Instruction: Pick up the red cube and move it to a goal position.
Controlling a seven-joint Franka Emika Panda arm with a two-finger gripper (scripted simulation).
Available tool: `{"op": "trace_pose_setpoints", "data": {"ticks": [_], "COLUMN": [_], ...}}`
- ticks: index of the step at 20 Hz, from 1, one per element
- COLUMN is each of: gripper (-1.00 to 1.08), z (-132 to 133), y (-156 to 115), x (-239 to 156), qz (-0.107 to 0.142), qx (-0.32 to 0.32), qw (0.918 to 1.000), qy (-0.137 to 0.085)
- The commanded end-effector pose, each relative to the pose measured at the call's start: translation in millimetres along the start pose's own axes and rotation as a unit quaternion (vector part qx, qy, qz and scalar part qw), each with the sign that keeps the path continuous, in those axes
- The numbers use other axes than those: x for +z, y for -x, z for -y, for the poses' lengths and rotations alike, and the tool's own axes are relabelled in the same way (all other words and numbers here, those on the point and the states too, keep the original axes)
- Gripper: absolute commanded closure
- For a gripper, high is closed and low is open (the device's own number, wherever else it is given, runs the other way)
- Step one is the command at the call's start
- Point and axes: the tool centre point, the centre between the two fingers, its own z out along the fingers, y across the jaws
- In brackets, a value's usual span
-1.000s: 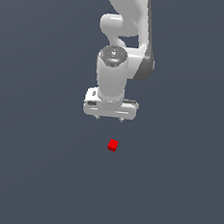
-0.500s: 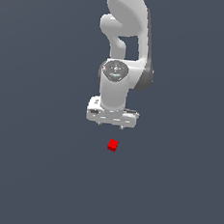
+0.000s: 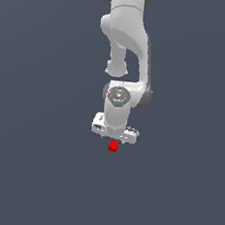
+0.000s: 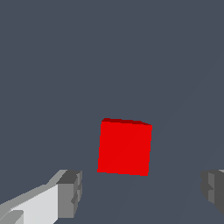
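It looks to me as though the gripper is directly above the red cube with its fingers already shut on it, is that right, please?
Not quite. The gripper is above the red cube, but its fingers are not shut on it: the wrist view shows them spread wide, with gaps on both sides of the cube and no contact. The exterior view places the gripper just over the cube.

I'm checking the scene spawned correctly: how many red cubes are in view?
1. The red cube lies on the grey floor just under the hand; in the wrist view it sits between the open fingers. Nothing suggests a hidden second.
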Motion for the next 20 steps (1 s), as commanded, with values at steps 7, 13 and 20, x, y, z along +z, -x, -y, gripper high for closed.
{"op": "trace_pose_setpoints", "data": {"ticks": [7, 13, 20], "gripper": [-0.92, 1.08, 1.08], "z": [8.5, 10.0, 10.0], "y": [-13.9, -16.2, -16.2], "x": [34.2, 39.3, 39.3], "qz": [-0.004, -0.005, -0.005], "qx": [0.033, 0.038, 0.038], "qw": [0.9994, 0.9993, 0.9993], "qy": [-0.001, -0.001, -0.001]}}
